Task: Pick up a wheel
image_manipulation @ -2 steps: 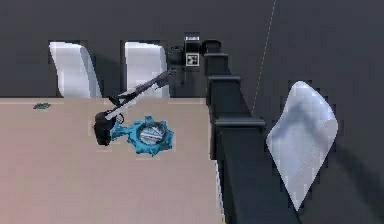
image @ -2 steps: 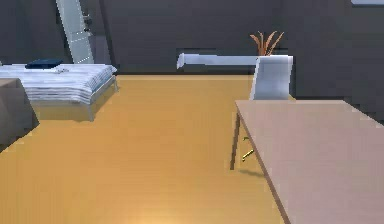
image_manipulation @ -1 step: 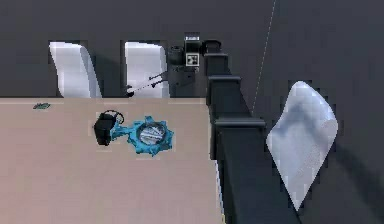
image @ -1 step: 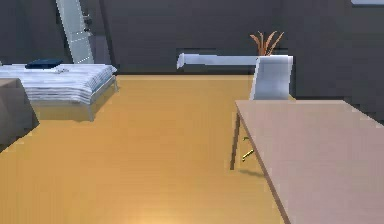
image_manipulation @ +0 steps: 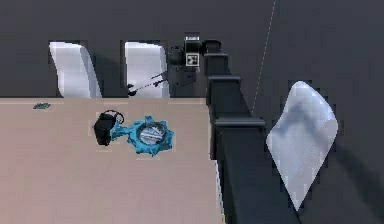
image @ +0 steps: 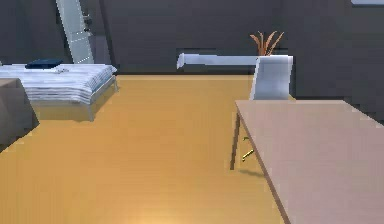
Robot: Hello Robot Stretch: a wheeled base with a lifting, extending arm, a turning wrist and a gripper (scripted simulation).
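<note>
— 1 blue wheel (image_manipulation: pixel 150 135) lies on your table (image_manipulation: pixel 60 160); why there, and pointing where?
— Flat near the edge by the arm (image_manipulation: pixel 235 140), so probably reachable; a dark object (image_manipulation: pixel 105 127) sits just beside it; round, so no long axis; its hub faces up. The gripper (image_manipulation: pixel 140 87) hangs farther out, a white chair (image_manipulation: pixel 140 55) behind it; you cannot tell its state or whether it holds anything.
</note>
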